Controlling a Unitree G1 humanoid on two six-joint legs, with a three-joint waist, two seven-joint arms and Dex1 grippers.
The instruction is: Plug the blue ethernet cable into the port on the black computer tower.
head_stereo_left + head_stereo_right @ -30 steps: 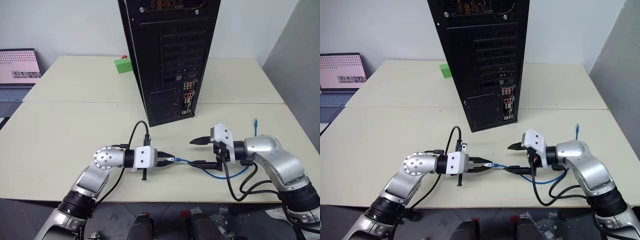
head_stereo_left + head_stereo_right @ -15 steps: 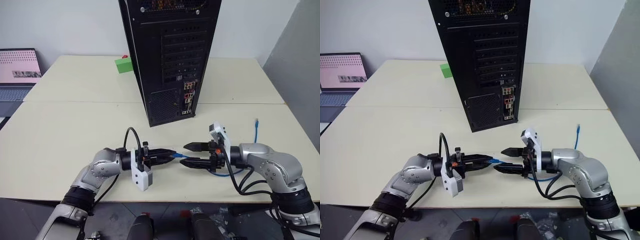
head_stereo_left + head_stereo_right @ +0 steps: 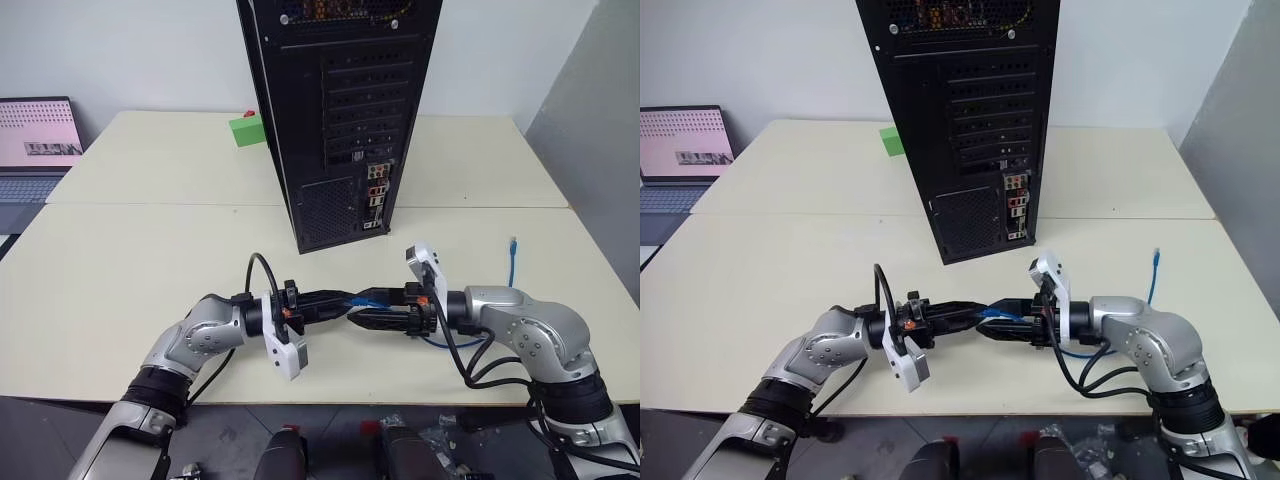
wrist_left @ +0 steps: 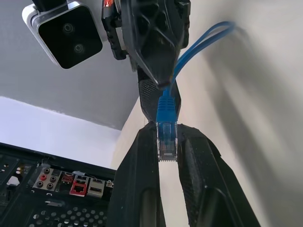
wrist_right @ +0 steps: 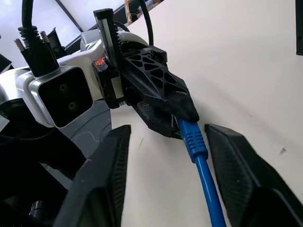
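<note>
Holding the blue ethernet cable (image 3: 362,299) by its clear plug, the left gripper (image 3: 345,300) is pinched tight low in the middle of the frame. Facing it, the right gripper (image 5: 165,156) has its fingers apart around the cord, not squeezing yet. That cord looks light and bendy, so grab the stiff part just behind the plug. Higher up stands the black computer tower (image 3: 340,110); its port (image 3: 375,198) is too small to pick out.

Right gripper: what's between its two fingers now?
In the right wrist view, the blue ethernet cable runs between the right gripper's spread fingers, its plug end pinched by the left gripper.
</note>
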